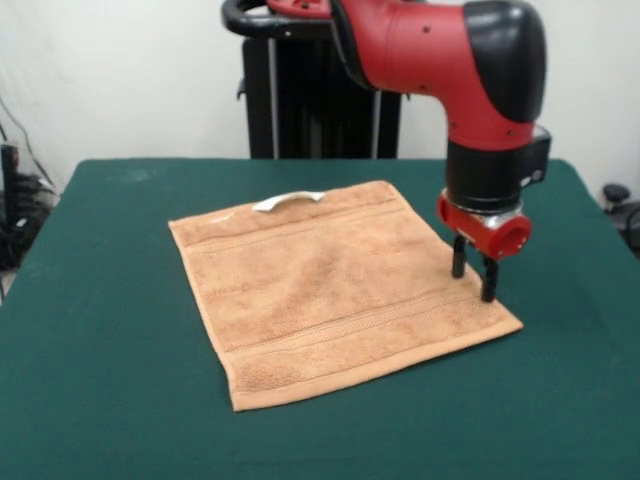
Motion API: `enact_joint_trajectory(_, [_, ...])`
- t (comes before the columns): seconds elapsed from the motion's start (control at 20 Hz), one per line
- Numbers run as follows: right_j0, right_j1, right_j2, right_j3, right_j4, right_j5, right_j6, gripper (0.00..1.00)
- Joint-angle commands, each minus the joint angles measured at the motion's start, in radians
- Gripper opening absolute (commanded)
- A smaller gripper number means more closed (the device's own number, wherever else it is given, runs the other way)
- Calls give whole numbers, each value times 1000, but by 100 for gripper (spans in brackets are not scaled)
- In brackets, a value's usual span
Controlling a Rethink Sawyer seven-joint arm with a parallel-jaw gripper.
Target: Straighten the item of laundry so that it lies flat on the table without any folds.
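Towel (335, 295) is pretty much spread out on the green table (100, 400), sitting a bit toward the middle and rotated so its corners point off at angles rather than lining up with the table edges. It's light orange-tan terry, and I count two woven band stripes on it: one running close to the far edge, one close to the near edge. One little white tag (288, 201) pokes out from the far edge, curled up a bit.

Gripper (474, 275) is down at the towel's edge on the picture's right side, roughly partway between the far corner and the near right corner. Two black fingers (459, 258), and they're apart with a visible gap between them, nothing clamped in there. The tips look like they're right at the towel's border, maybe touching the cloth, but from this angle I honestly can't say whether they're pressing on it or hovering just above.

Surface of the towel looks mostly flat, with some soft ripples in the middle area. No corner is turned over that I can see. All four corners show.

Count-wise: one towel, one tag, two stripes, one red and black arm (450, 60) coming down from the top, one gripper, one black pedestal (300, 100) behind the table at the far side.
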Motion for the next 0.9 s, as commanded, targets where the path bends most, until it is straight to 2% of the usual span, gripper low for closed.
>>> enact_joint_trajectory(0.05, [94,39,-2,-3,79,121,218,100])
enact_joint_trajectory(0.6, [86,-25,-9,37,78,152,211,100])
enact_joint_trajectory(0.9, [158,-126,-123,42,42,286,219,100])
